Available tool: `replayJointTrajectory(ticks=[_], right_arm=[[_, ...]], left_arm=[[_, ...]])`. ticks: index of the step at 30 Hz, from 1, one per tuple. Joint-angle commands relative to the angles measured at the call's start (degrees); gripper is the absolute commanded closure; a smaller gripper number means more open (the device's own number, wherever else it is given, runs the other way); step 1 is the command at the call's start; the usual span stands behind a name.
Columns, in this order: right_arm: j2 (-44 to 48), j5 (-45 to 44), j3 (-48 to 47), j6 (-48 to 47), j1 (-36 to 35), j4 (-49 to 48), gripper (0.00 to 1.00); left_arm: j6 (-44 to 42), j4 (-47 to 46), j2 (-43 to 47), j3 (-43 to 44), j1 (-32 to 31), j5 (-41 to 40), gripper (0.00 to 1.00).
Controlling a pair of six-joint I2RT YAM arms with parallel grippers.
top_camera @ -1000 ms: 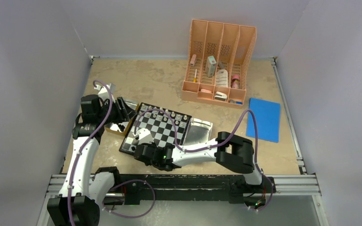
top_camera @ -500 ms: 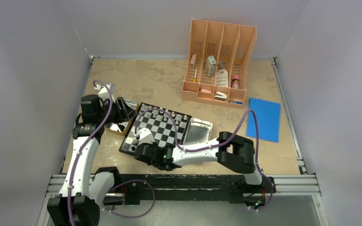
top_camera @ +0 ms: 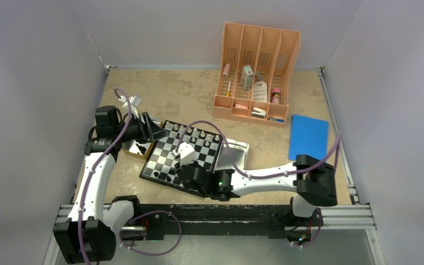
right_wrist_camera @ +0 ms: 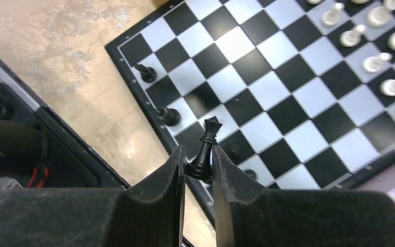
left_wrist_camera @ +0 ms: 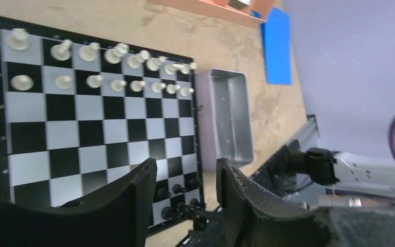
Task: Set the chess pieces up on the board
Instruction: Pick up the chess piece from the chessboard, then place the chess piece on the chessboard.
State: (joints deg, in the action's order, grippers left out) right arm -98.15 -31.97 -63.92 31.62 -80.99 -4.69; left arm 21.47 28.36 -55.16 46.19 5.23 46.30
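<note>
Desk [top_camera: 187,99]: tan top carrying the board, a silver tray [top_camera: 236,154] just beside the board's right edge, a peach organiser [top_camera: 256,72] and a blue sheet [top_camera: 309,139] well apart at the far right.

Board [right_wrist_camera: 267,92]: lies left of centre, its near rim close to the arm bases. The white pieces [left_wrist_camera: 117,51] stand in two full rows on the far side. The middle ranks are bare. A few black pieces [right_wrist_camera: 168,115] stand along the near rim.

Right end effector [right_wrist_camera: 198,150]: closed on a held black piece [right_wrist_camera: 209,135] with a crowned top. Its long axis is tipped far over, nearer level than upright. It hangs above the near-rim squares, with the set black pieces to one side of it. Dark spots under the fingers are further pieces.

Left end effector [left_wrist_camera: 185,163]: fingers apart, nothing between them, at the board's far left corner. It is the farther arm from the black side.

Judgement: the step in hand is placing black's back rank. The coming move carries the piece away from the near rim, as the two grippers come together. Room is ample toward the centre and tight toward the rim and neighbouring pieces.
</note>
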Motion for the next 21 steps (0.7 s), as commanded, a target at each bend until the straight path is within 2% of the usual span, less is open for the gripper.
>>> replayJointTrajectory(ticks=[1,5,8,13,18,21], right_arm=[[10.14,-5.94,8.30,-9.24,-0.13,-14.41,0.79],[17.19,-6.09,15.85,-18.19,-0.13,-26.48,0.79],[20.52,-5.56,19.18,-23.50,-0.13,-31.90,0.79],[24.09,-2.32,22.71,-28.88,-0.13,-37.80,0.79],[26.43,-1.92,24.53,-29.49,-0.13,-39.93,0.80],[27.53,-0.17,25.92,-31.04,-0.13,-41.57,0.80]], left_arm=[[0.86,0.89,0.05,3.85,-0.03,12.69,0.56],[3.39,-0.65,0.16,2.91,-3.48,18.86,0.58],[4.20,-0.33,-0.16,3.06,-7.37,18.95,0.58],[5.29,-0.87,-0.92,3.46,-11.89,18.93,0.56],[6.13,-1.92,-0.80,2.72,-12.52,19.52,0.56],[9.78,-6.29,-0.55,0.65,-12.53,21.79,0.57]])
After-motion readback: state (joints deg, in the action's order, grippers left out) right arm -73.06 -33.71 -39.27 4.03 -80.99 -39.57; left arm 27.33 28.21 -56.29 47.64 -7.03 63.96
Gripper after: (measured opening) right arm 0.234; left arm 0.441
